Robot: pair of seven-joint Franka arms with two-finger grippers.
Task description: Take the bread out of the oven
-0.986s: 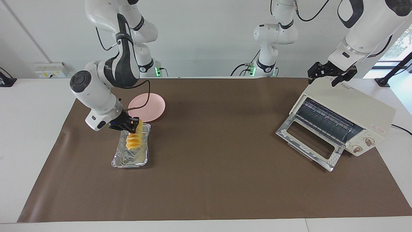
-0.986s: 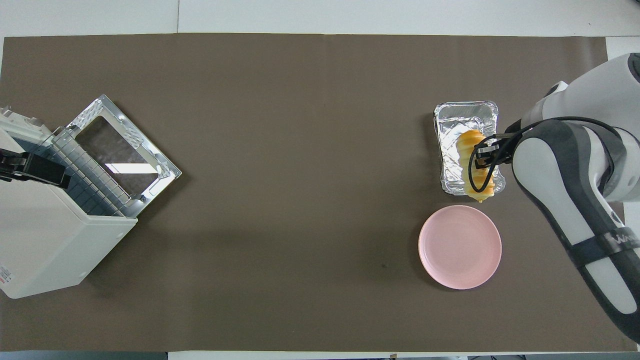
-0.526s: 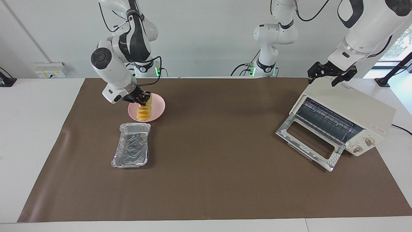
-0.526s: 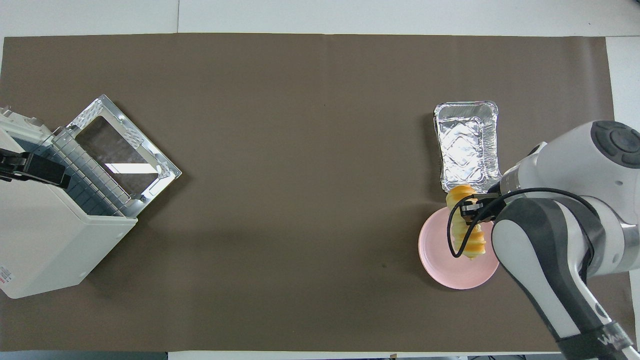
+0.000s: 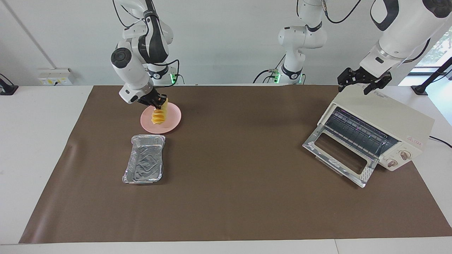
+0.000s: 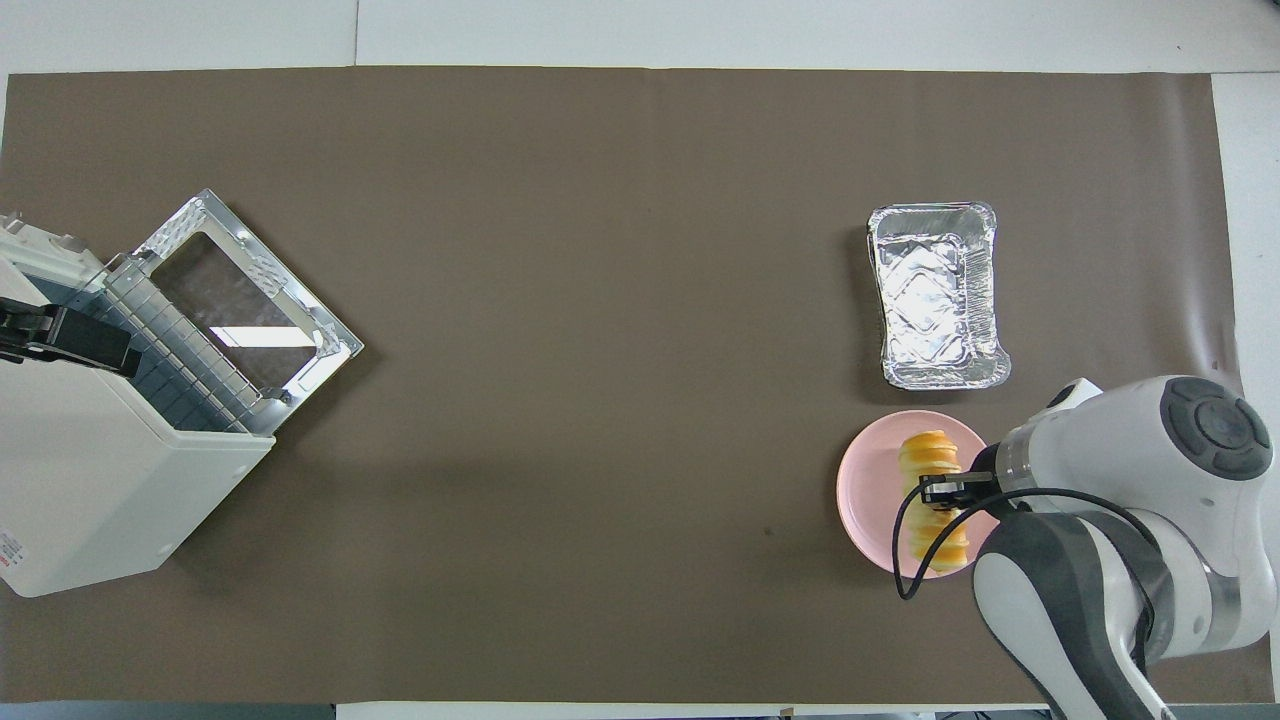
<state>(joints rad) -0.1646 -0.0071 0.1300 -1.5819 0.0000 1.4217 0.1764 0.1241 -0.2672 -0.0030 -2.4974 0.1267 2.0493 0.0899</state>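
Holding bread (image 5: pixel 158 116) over pink plate (image 5: pixel 173 121), right gripper (image 5: pixel 159 103)

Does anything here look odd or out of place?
Nothing is spilled or broken. The oven sits askew with its door hanging open. The right pincer holds the bread by its middle over the pink plate. The left pincer waits open above the oven.

Bread (image 5: pixel 158 115): golden ridged loaf, held roughly level (middle gripped). Oven (image 5: pixel 381 131): cream-white, glass door dropped open, at the left arm's end of the table.
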